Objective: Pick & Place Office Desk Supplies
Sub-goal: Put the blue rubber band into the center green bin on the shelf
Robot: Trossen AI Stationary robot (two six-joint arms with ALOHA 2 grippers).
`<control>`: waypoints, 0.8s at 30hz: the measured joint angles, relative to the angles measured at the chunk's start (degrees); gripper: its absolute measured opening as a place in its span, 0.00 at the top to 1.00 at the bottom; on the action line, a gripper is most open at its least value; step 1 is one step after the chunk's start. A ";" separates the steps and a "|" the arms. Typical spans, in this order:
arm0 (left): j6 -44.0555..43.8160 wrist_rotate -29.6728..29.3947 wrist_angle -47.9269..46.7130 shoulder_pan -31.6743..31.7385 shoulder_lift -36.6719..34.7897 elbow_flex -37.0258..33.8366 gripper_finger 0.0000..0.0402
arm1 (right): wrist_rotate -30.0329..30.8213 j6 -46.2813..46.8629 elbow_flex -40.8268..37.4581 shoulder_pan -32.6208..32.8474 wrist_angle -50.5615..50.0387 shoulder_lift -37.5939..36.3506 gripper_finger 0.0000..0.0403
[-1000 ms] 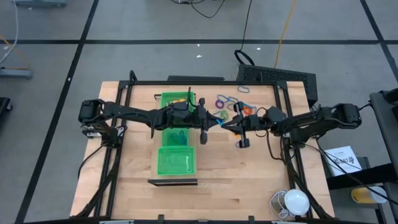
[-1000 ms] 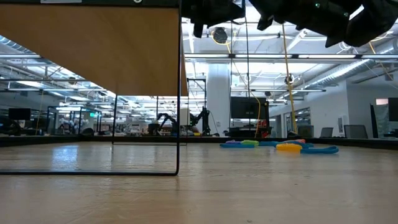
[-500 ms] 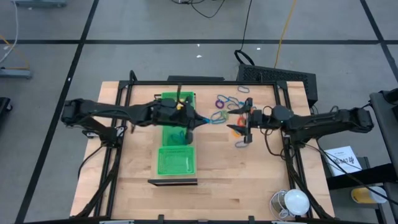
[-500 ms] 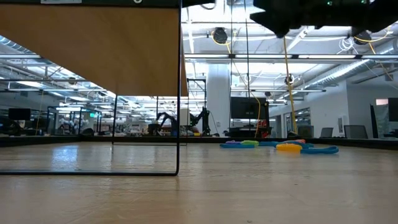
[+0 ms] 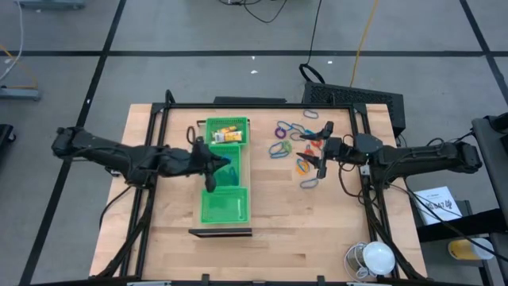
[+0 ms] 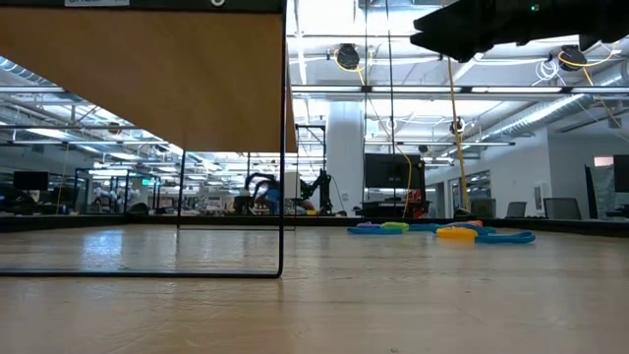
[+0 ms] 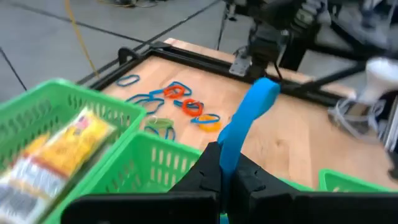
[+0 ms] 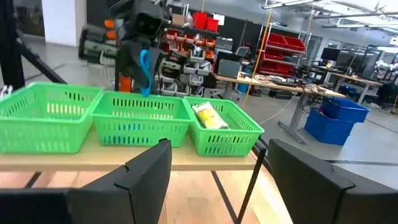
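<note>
The green three-compartment tray (image 5: 238, 213) lies left of the table's middle, with yellow packets (image 5: 226, 137) in its far compartment. My left gripper (image 5: 212, 169) hovers over the middle compartment, shut on a blue loop (image 7: 249, 115). Several coloured loops (image 5: 292, 140) lie flat on the wood to the right of the tray, and they also show in the low view (image 6: 457, 233). My right gripper (image 5: 321, 156) hangs open high above those loops, holding nothing, its fingers (image 8: 146, 171) pointing toward the tray. My left gripper pinches one end of the blue loop (image 7: 225, 163) between its two fingers. The rest of the loop sticks out past the fingertips, slightly bent, its free end (image 7: 266, 88) in the air. The loop is lifted clear above the tray, as the right wrist view shows (image 8: 144, 67).
A black frame rail (image 5: 238, 106) runs round the table's work area. A white round object (image 5: 375, 257) sits at the near right corner, and a dark box (image 5: 353, 97) lies beyond the far right edge. Bare wood lies near of the tray and the loops.
A second ago both grippers met over the middle of the table at the blue loop. My left gripper has carried the loop toward the table's left edge, to above the tray. My right gripper has drawn back a little toward the right edge, without the loop.
</note>
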 joint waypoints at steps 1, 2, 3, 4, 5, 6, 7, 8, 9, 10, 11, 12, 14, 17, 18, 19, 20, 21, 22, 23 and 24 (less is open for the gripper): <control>-1.34 -0.04 0.30 -0.08 -0.56 -0.85 0.99 | 0.02 -0.44 0.00 -0.01 -0.05 0.00 0.37; -2.64 -0.07 0.52 -0.18 -0.74 -1.48 0.98 | 0.00 -0.59 0.00 -0.05 0.06 0.11 0.37; -3.56 -0.06 0.57 -0.18 -0.69 -1.83 0.96 | 0.00 -0.67 0.00 -0.05 0.23 0.13 0.37; -4.51 -0.02 0.43 -0.20 -0.60 -2.00 0.95 | 0.00 -0.65 0.00 -0.05 0.15 0.15 0.37; -5.16 -0.02 0.26 -0.21 -0.54 -2.02 0.93 | 0.00 -0.58 0.00 -0.05 0.06 0.15 0.37; -5.41 -0.02 0.46 -0.19 -0.50 -2.02 0.90 | 0.00 -0.54 0.00 -0.05 0.06 0.17 0.37; -5.53 -0.02 0.66 -0.18 -0.50 -2.00 0.87 | 0.00 -0.54 0.00 -0.05 0.02 0.17 0.37; -5.54 -0.03 0.66 -0.18 -0.49 -1.99 0.84 | 0.00 -0.54 0.00 -0.05 0.03 0.16 0.37; -5.59 -0.02 0.53 -0.18 -0.47 -1.99 0.81 | 0.00 -0.52 0.00 -0.05 0.02 0.17 0.37; -5.64 -0.02 0.46 -0.18 -0.45 -1.99 0.77 | 0.00 -0.52 0.00 -0.05 0.02 0.17 0.37; -5.64 -0.02 0.48 -0.18 -0.45 -1.99 0.73 | 0.00 -0.52 0.00 -0.05 0.02 0.17 0.37; -5.64 -0.02 0.52 -0.18 -0.47 -1.99 0.69 | 0.00 -0.52 0.00 -0.05 0.02 0.17 0.37; -5.17 0.02 0.46 -0.20 -0.87 -1.99 0.60 | 0.00 -0.52 0.00 -0.05 0.00 0.17 0.37; -3.88 0.03 0.61 -0.18 -2.46 -1.99 0.49 | 0.01 -0.50 0.00 -0.05 -0.50 0.15 0.37; -3.26 0.03 0.63 -0.18 -3.07 -1.99 0.46 | 0.03 -0.52 0.00 -0.05 -1.26 0.15 0.37; -2.74 0.05 0.46 -0.18 -3.82 -1.99 0.43 | 0.17 -0.55 0.00 -0.05 -2.23 0.17 0.37; -2.40 0.07 0.32 -0.18 -4.71 -1.99 0.40 | 1.25 -0.61 0.00 -0.05 -3.27 0.20 0.37; -2.27 0.07 0.37 -0.18 -5.74 -1.99 0.38 | 3.13 -0.61 0.00 -0.05 -4.45 0.20 0.37; -2.23 0.07 0.39 -0.19 -7.04 -1.99 0.36 | 5.87 -0.45 0.00 -0.05 -5.80 0.20 0.37; -1.92 0.07 0.40 -0.20 -8.44 -1.99 0.35 | 8.94 0.05 0.00 -0.31 -7.31 0.19 0.37; -1.27 0.05 0.46 -0.18 -9.82 -1.99 0.33 | 11.86 1.18 0.00 -0.76 -8.93 0.39 0.37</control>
